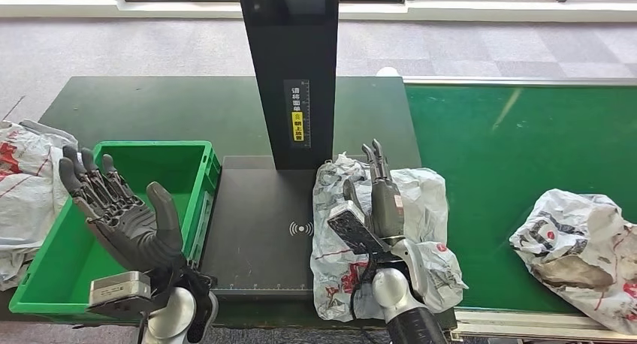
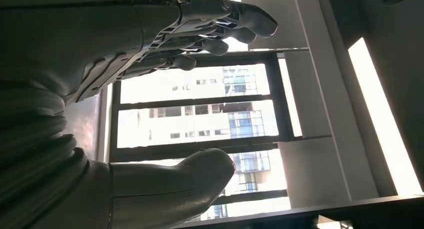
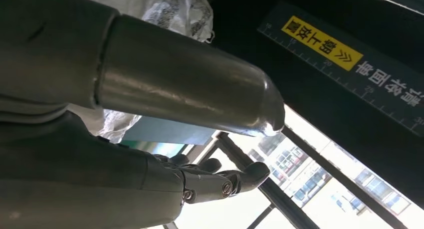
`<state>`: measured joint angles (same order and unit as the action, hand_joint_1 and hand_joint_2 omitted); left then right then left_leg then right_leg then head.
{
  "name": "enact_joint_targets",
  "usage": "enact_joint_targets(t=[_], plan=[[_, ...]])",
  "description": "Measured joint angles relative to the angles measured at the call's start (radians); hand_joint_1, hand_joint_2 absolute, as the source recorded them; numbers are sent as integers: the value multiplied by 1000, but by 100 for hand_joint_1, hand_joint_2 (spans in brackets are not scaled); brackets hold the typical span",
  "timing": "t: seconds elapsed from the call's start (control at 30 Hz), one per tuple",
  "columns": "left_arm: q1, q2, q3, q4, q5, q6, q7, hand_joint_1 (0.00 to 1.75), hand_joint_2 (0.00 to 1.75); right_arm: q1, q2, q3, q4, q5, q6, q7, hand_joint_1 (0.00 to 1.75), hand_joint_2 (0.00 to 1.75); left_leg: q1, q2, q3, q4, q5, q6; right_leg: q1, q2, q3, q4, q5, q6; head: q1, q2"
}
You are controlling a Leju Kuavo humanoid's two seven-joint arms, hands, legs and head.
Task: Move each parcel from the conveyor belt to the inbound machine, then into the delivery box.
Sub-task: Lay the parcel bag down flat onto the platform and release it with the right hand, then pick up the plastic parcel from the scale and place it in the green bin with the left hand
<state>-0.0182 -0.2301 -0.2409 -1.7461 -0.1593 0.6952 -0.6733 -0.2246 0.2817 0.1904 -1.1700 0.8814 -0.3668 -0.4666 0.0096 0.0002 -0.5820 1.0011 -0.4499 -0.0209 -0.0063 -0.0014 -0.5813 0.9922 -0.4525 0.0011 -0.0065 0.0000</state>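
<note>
- Parcels, three counted. We find one white crumpled parcel (image 1: 421,209) lying at the seam between the inbound machine's dark plate (image 1: 255,231) and the green conveyor belt (image 1: 518,156), partly on each; its middle is hidden by the right arm.
- A second parcel (image 1: 582,242) lies on the belt near the right edge, well apart from the first; its lower corner is cut off by the picture's edge.
- A third parcel (image 1: 26,194) sits left of the delivery box, half cut off by the picture's edge.
- Delivery box (image 1: 191,152), one, green, on the dark bench (image 1: 165,107), just beside the plate. Much of its inside is hidden by the left hand.
- Left hand (image 1: 120,209), one: raised above the box, palm up, fingers spread, holding nothing.
- Right hand (image 1: 379,197), one: fingers stretched straight out and raised above the first parcel. It does not grip the wrapping; the right wrist view shows the fingers extended against the window, the thumb apart.
- Machine column (image 1: 289,66), one, black, upright behind the plate; its top is cut off, and its yellow label is too small to read.
</note>
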Motion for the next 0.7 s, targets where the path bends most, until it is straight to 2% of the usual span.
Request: enact_joint_targets(t=[0.03,0.07,0.1,0.17,0.33,0.43,0.5,0.7], plan=[[1,0,1,-5,-3,1,0,0,175,-3,2,3,1,-22,5,-13,0,44,0,0,0,0,0,0,0,0,0,0,0,0,0,0],[2,0,2,-8,-5,2,0,0,175,-6,3,9,1,-43,13,-26,0,87,0,0,0,0,0,0,0,0,0,0,0,0,0,0],[2,0,2,-8,-6,2,0,0,175,-9,4,17,1,-59,20,-34,0,87,0,0,0,0,0,0,0,0,0,0,0,0,0,0],[2,0,3,-6,-5,2,0,0,175,-21,6,37,0,-71,27,-30,0,175,0,0,0,0,0,0,-1,0,0,0,0,0,0,0],[10,-1,7,-19,18,-6,0,0,175,-73,11,72,-12,-157,21,-63,0,175,0,0,1,0,1,0,0,0,0,0,1,0,0,0],[-1,4,-4,22,-62,-124,3,0,175,-58,9,101,-82,-246,21,-130,0,175,0,-3,1,1,1,0,-1,-3,0,0,0,0,0,0],[-11,7,-21,83,-146,-217,5,0,175,-30,5,128,-166,-278,33,-140,0,175,0,-3,0,1,1,0,-1,-3,0,0,0,0,0,0],[-30,7,-38,186,-232,-288,13,0,175,28,-12,167,-327,-323,67,-141,0,175,0,2,0,1,0,0,-1,1,-2,-1,1,-1,0,0]])
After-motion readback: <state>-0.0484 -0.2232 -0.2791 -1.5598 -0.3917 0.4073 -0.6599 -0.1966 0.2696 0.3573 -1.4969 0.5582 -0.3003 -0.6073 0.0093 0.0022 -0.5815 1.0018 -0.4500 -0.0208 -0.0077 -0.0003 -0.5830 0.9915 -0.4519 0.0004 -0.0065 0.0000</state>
